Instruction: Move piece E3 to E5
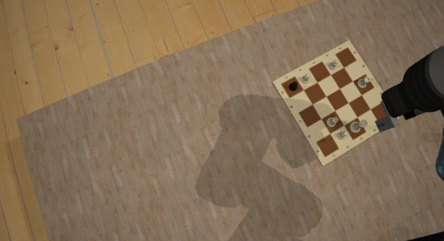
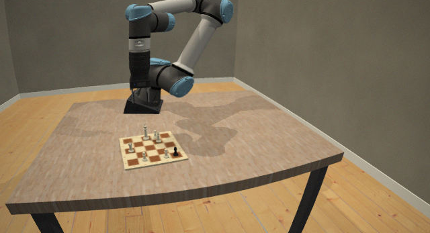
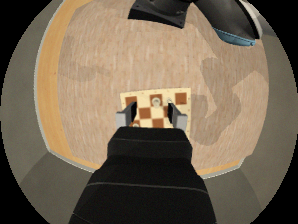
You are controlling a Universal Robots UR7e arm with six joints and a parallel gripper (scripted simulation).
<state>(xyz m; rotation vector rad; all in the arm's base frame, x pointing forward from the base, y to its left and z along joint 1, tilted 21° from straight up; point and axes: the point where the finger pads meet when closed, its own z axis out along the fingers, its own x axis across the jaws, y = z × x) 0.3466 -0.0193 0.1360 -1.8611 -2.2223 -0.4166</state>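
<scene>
Wood-grain table (image 2: 269, 149): small chessboard (image 2: 129, 165) flat on top, arm base (image 2: 129, 110) near far edge.

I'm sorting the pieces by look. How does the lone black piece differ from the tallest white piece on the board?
The small black chess piece is dark and short; the tall white chess piece is pale and stands well above the others. The black one sits in a corner square at the board's near edge in the exterior view; the white one stands along the far edge, nearer the arm's base. Both stand upright on the brown-and-cream chessboard, untouched by the open claw.
</scene>
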